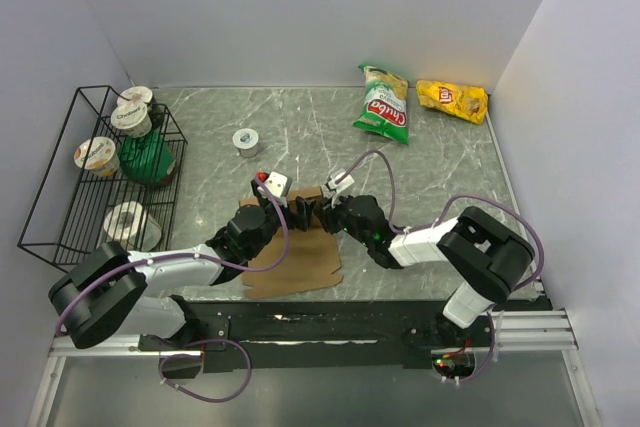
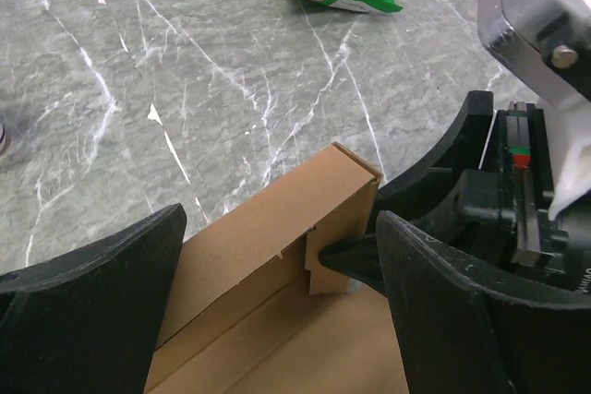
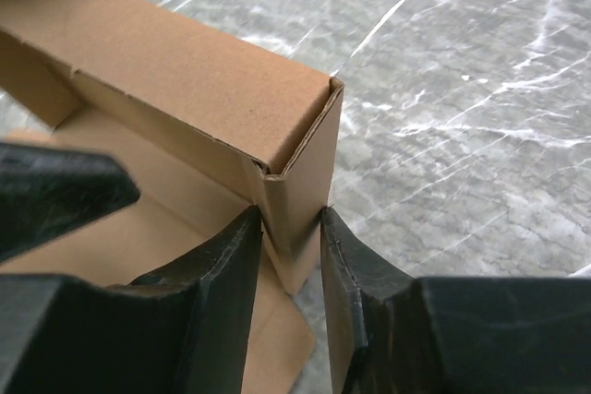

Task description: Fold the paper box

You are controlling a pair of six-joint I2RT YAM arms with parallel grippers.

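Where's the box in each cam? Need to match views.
Top external: box low centre, between the two wrists.
Left wrist: box bottom centre, wall rising to a corner.
Right wrist: box upper left to centre, corner in right claw.
Shared landmark: grey veined table.

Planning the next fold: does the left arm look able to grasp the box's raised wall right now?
Likely yes. The left gripper is open astride the raised wall of the paper box, with nothing between them; the right gripper pinches only the end corner.
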